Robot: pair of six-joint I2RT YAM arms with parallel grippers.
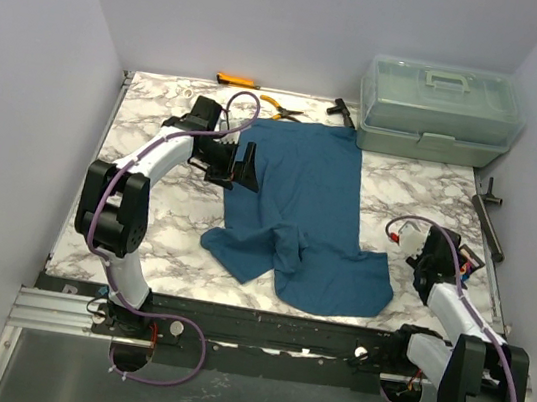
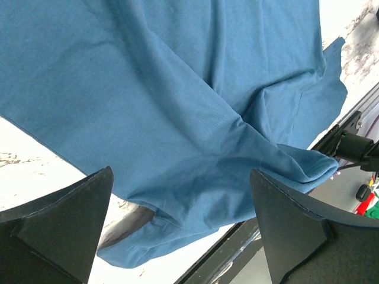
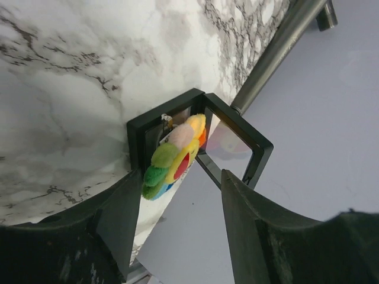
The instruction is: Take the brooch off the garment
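Marble table (image 1: 142, 233); on it garment (image 1: 300, 196), lidded clear box (image 1: 439, 110), pliers (image 1: 280, 112); orange tool (image 1: 234, 80), perhaps a cutter

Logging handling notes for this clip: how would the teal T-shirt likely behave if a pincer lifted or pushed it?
Lifted, the T-shirt would probably hang limp: it lies in soft folds. Pushed, it would likely bunch up rather than slide whole, as its near part is rumpled on the table. It looks thin, so probably light.

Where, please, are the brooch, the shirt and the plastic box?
brooch (image 3: 173, 158): right wrist view, its middle.
shirt (image 1: 306, 188): top view, middle of the cloth.
plastic box (image 1: 430, 134): top view, back wall.
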